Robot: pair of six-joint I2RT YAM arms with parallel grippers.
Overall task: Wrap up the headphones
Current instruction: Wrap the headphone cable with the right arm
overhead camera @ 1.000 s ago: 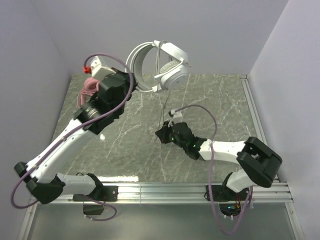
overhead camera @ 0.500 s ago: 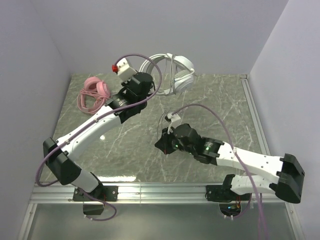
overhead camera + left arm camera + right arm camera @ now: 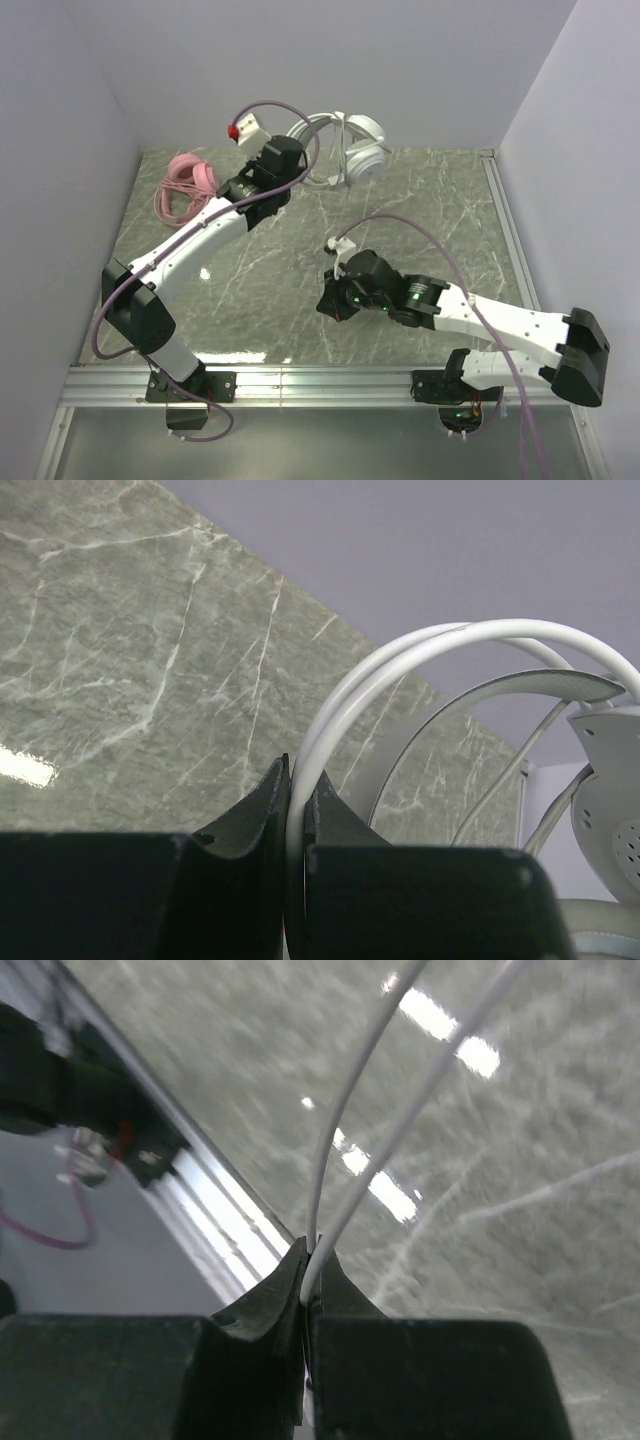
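Observation:
The white/grey headphones [image 3: 350, 150] hang at the back of the table, held by their headband. My left gripper [image 3: 298, 172] is shut on the white headband [image 3: 420, 655], pinched between the jaws [image 3: 297, 785]; an ear cup [image 3: 612, 800] shows at the right of the left wrist view. My right gripper [image 3: 328, 300] is shut on two thin strands of the headset's cable [image 3: 345, 1130], which run up out of the jaws [image 3: 308, 1260] above the table's middle. The cable is too thin to trace in the top view. The pink headphones [image 3: 185, 188] lie with their cable at the back left.
The grey marble table [image 3: 450, 230] is walled at the back and on both sides. An aluminium rail [image 3: 320, 380] runs along the near edge, also showing in the right wrist view [image 3: 215, 1225]. Purple arm cables loop over both wrists.
My left arm has stretched out and carried the white headphones right and down toward the back wall. My right gripper, still on the cable, has shifted slightly nearer the front.

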